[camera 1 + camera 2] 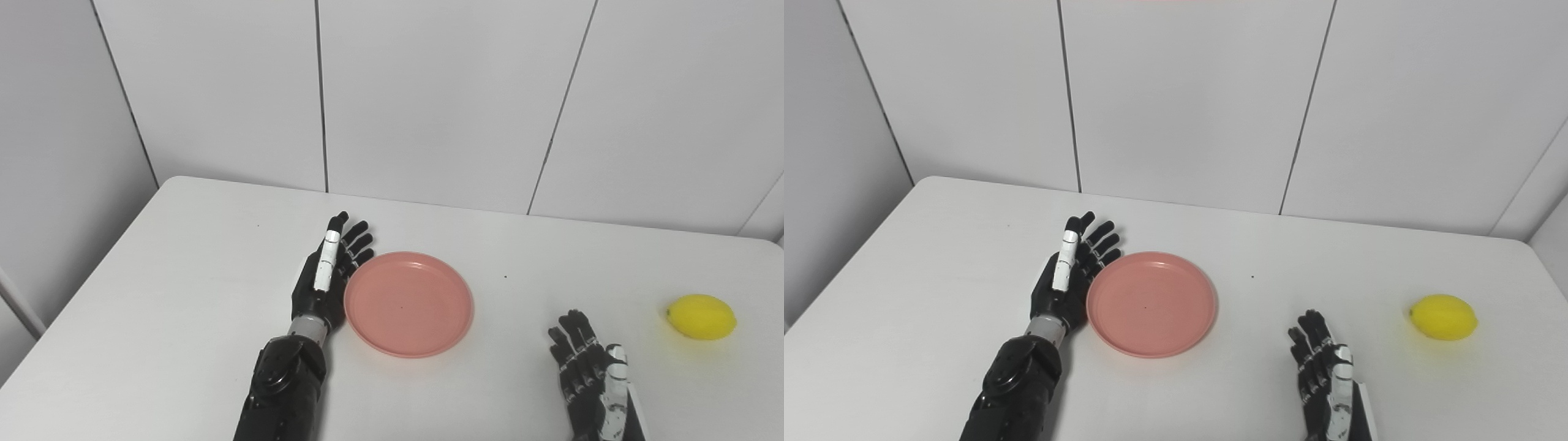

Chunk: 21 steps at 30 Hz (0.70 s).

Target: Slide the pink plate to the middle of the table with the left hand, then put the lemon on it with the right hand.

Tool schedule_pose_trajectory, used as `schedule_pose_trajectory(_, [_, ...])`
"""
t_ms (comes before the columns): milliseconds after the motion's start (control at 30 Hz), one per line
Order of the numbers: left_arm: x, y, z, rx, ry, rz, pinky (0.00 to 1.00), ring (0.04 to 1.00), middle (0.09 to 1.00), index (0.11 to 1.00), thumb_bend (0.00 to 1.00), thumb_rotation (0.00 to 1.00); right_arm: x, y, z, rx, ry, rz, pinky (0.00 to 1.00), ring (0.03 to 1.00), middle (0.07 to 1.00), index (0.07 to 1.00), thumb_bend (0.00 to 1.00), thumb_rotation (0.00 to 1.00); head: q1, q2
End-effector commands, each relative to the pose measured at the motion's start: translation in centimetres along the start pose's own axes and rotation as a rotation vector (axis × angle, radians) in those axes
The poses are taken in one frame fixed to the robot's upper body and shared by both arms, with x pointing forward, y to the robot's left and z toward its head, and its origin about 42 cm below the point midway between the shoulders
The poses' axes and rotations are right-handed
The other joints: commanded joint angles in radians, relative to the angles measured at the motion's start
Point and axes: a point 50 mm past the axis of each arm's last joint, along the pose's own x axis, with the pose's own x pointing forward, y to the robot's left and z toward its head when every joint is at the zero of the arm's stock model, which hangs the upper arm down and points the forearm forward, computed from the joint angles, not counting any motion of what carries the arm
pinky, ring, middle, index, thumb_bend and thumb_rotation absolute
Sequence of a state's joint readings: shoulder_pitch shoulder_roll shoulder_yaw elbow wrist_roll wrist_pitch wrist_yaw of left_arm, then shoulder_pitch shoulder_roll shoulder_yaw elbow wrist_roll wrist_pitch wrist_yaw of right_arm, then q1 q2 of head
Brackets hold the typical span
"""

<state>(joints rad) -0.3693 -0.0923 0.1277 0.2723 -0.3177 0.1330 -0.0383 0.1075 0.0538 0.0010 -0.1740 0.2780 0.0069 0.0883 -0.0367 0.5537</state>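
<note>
A white tabletop (184, 257) with rounded corners stands against a wall (429, 92) of pale grey panels split by thin dark seams, under soft, even light.

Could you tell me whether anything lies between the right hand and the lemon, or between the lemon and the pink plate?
Nothing visible does. Bare table separates the open right hand from the lemon, and the lemon from the pink plate.

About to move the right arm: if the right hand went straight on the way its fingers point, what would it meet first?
Nothing, it seems: the right hand points toward the far table edge, passing between the pink plate and the lemon. Depth is uncertain.
</note>
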Motion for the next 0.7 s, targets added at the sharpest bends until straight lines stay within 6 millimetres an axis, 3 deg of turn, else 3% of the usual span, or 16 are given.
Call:
schedule_pose_trajectory(0, [-1.3,1.2,-3.4,-0.007,0.13,0.076,0.89,0.884,0.881,0.953,0.75,0.76,0.2,0.9,0.2,0.005,-0.008,0.007,0.98,0.925,0.933,0.911,0.79,1.0,-0.015,0.004])
schedule_pose_trajectory(667, [-1.3,0.9,-3.1,-0.022,0.142,0.025,0.9,0.903,0.885,0.962,0.76,0.74,0.8,3.4,-0.4,0.013,-0.009,0.006,0.98,0.912,0.929,0.907,0.79,0.99,-0.141,0.039])
